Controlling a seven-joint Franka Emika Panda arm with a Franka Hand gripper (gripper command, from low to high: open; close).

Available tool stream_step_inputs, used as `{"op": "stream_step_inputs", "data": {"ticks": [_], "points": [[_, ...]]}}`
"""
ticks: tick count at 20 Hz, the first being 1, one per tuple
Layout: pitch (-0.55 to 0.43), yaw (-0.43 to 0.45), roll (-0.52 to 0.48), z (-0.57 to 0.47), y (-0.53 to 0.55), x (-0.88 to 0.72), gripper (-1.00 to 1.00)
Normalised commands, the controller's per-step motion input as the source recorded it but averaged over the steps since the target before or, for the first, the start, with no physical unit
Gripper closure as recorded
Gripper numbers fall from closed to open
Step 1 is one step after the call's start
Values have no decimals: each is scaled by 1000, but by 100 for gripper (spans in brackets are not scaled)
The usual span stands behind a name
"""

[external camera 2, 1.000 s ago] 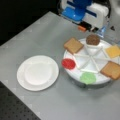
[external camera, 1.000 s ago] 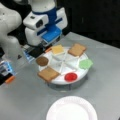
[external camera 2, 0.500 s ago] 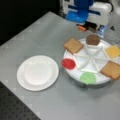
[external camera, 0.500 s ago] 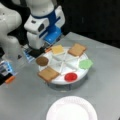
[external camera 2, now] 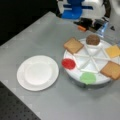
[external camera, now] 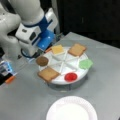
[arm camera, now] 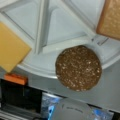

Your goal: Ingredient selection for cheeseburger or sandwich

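Note:
The ingredients lie in a white divided tray: a yellow cheese square, a dark brown patty, and two tan bread slices. My gripper hangs by the tray's rim close to the patty and cheese. The wrist view looks straight down on the patty. No cheeseburger or sandwich is in view.
A bare white round plate sits on the grey table beside the tray. The tray also holds a red disc and a green piece. My gripper's orange fingertip and dark fingers show by the tray.
The arm has drifted slightly lower and leftward in a front view, near the tray's edge. The ingredients and plate have not moved.

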Motion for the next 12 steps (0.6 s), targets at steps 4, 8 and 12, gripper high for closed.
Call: {"op": "stream_step_inputs", "data": {"ticks": [4,8,12], "points": [[71,-81,377,-108,-506,146,-100],[88,-33,434,-97,-332,231,-100],[94,68,450,-66,-215,302,-100]]}}
